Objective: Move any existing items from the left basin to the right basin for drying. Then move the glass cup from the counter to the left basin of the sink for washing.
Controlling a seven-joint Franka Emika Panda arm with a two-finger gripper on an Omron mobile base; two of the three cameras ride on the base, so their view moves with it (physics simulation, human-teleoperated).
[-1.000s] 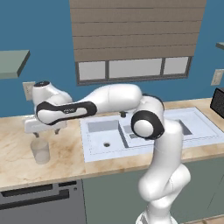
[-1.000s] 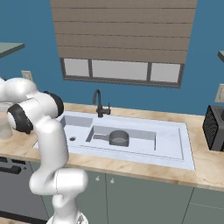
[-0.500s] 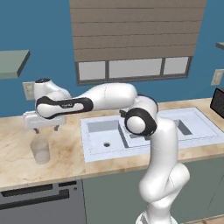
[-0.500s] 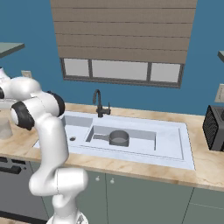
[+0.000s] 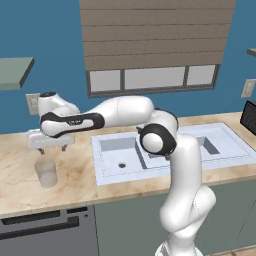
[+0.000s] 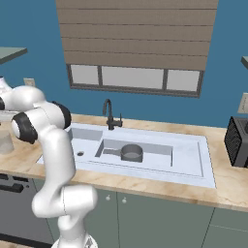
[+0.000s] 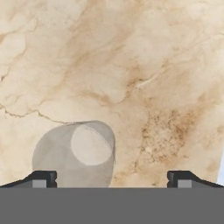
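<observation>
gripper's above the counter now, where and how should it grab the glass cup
Grip the glass cup across its round side wall near the rim, coming straight down from above. It stands upright on the counter with nothing beside it, has no handle, and the open gripper hangs just above it.

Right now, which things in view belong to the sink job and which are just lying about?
Part of the job:
- glass cup on the counter
- saucepan, lying in the wider basin
- narrower basin
- gripper, open, above the cup

Just lying about:
- black faucet
- black appliance at the counter's right end
</observation>
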